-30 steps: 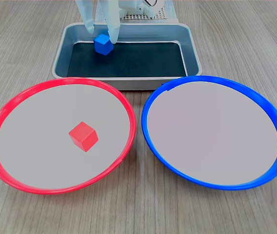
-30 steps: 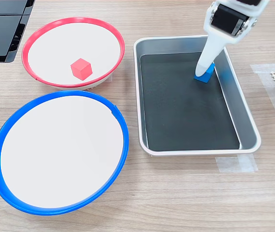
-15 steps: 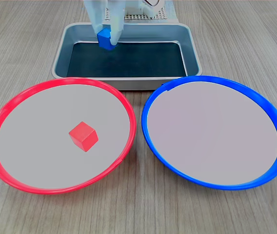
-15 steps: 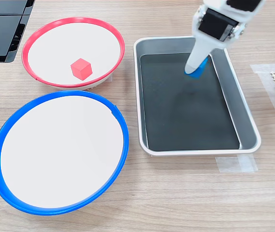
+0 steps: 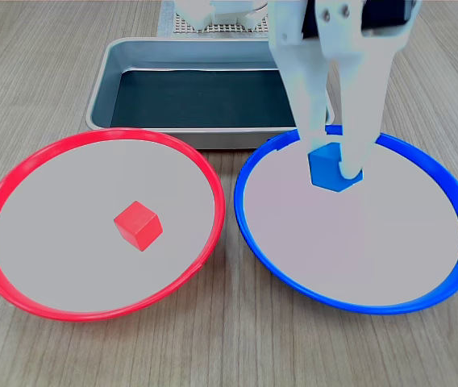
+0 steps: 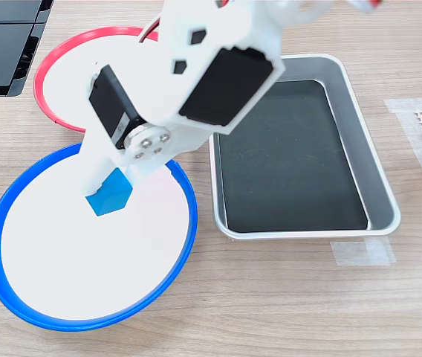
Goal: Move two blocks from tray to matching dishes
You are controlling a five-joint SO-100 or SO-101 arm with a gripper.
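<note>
My white gripper is shut on the blue block and holds it over the far part of the blue-rimmed dish. I cannot tell whether the block touches the dish floor. The red block lies near the middle of the red-rimmed dish. In the second exterior view the arm covers most of the red-rimmed dish and hides the red block. The grey tray holds no block in either view.
A black flat object lies at the upper left of the second exterior view. Tape strips sit on the wooden table beside the tray. The arm's base stands behind the tray in the first exterior view.
The gripper lifted the blue block out of the tray and carried it over to the blue-rimmed dish. The red block has not moved.
</note>
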